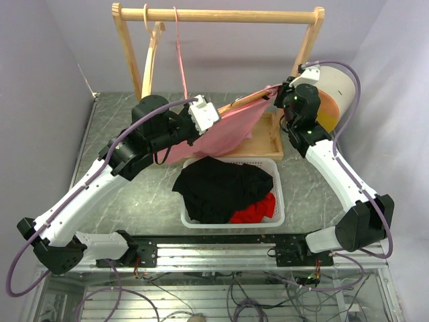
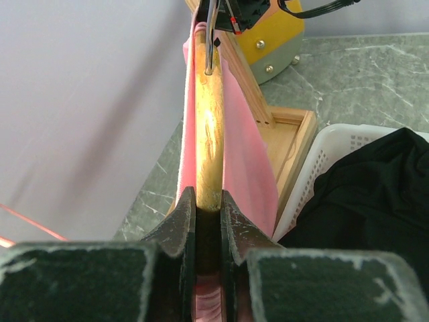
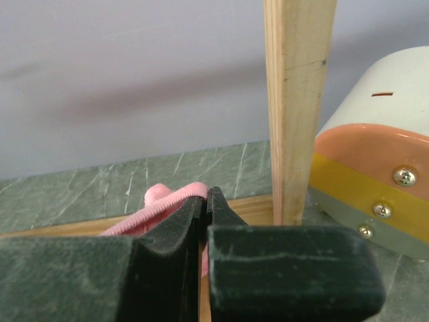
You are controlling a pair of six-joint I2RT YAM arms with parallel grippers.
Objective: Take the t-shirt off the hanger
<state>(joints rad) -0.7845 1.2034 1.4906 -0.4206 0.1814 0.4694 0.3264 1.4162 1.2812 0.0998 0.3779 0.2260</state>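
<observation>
A pink t-shirt (image 1: 228,131) hangs over a wooden hanger (image 1: 244,102) held tilted in front of the wooden rack. My left gripper (image 1: 216,118) is shut on the hanger's upper end. In the left wrist view the wooden hanger arm (image 2: 209,127) runs away from between the jaws (image 2: 208,201), with pink t-shirt cloth (image 2: 248,161) draped on both sides. My right gripper (image 1: 279,94) is at the hanger's lower end, shut on the t-shirt's edge. In the right wrist view the pink ribbed hem (image 3: 161,204) is pinched at the fingertips (image 3: 204,198).
A wooden clothes rack (image 1: 221,15) stands at the back, with a spare wooden hanger (image 1: 151,60) and a thin pink line (image 1: 181,60) hanging from its rail. Its right post (image 3: 295,100) is beside my right gripper. A white basket (image 1: 276,201) holds black and red clothes. A white, orange and yellow object (image 1: 332,94) stands at the back right.
</observation>
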